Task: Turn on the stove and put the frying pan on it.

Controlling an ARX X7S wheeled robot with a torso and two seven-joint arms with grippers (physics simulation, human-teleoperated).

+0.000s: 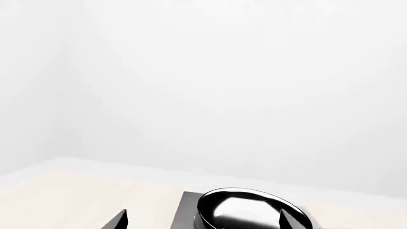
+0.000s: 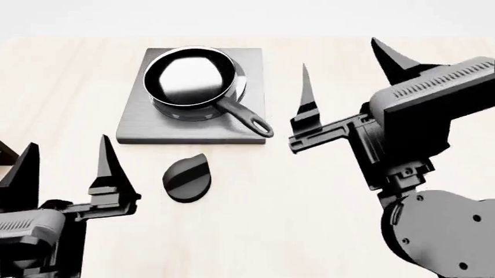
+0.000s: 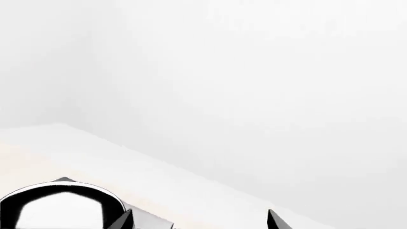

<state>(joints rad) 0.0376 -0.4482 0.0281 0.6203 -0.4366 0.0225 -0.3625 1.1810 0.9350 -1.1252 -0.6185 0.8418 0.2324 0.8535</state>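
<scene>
The grey stove slab [image 2: 139,130] lies at the far middle of the table. The black frying pan [image 2: 189,81] sits on its burner, handle [image 2: 249,119] pointing toward the near right. The black ridged knob [image 2: 186,178] lies on the table in front of the slab. My left gripper [image 2: 66,165] is open and empty at the near left, short of the knob. My right gripper [image 2: 348,72] is open and empty, raised to the right of the slab. The pan also shows in the left wrist view [image 1: 251,210] and the right wrist view [image 3: 57,207].
The pale wooden table [image 2: 309,220] runs back to a white wall. A dark corner of something [image 2: 6,152] shows at the left edge.
</scene>
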